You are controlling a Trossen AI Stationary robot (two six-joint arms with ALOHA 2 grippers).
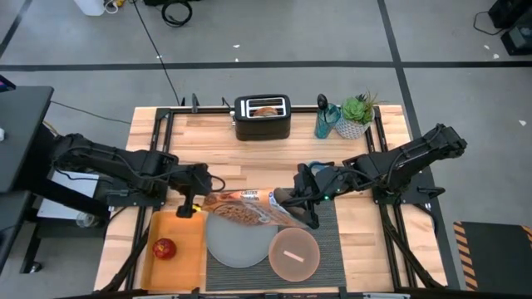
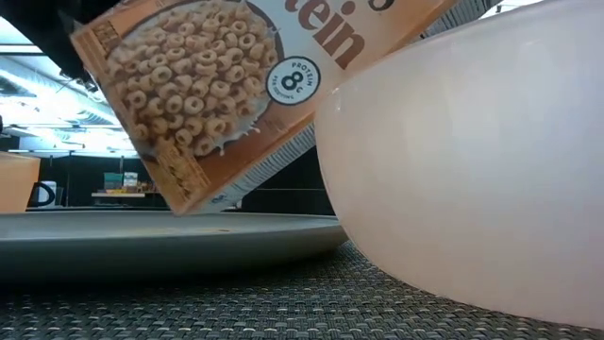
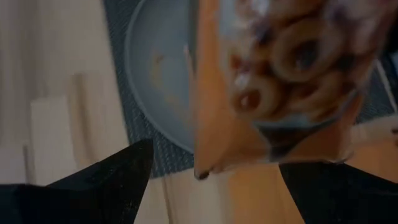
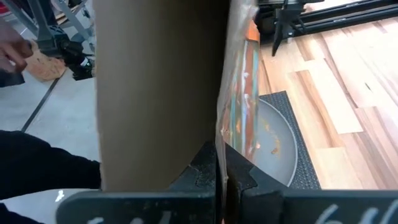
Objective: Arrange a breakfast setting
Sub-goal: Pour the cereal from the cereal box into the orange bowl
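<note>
A cereal box (image 1: pixel 249 209) printed with cereal rings hangs slanted over the grey plate (image 1: pixel 235 242) and the striped placemat (image 1: pixel 328 223). My right gripper (image 1: pixel 293 202) is shut on the box's right end. My left gripper (image 1: pixel 197 202) is open at the box's left end (image 3: pixel 249 134), one finger on either side and neither touching it. The pinkish bowl (image 1: pixel 293 253) stands on the placemat, right of the plate. A red apple (image 1: pixel 165 247) lies on the orange tray (image 1: pixel 187 257). A bagel (image 1: pixel 264 109) sticks out of the black toaster (image 1: pixel 262 118). My right gripper pinches a thin cardboard edge (image 4: pixel 221 146) at the box's right end between its two shut fingers (image 4: pixel 204 169). It comes from the table's right side, slanting down. The box is lifted clear and tilted, its lower corner (image 2: pixel 189 203) above the plate.
A teal cup (image 1: pixel 326 123) with a dark utensil and a small potted plant (image 1: pixel 356 116) stand at the back right, beside the toaster. Bare wood lies between the toaster and the placemat. In the right wrist view a person's hand (image 4: pixel 15 53) shows beyond the table.
</note>
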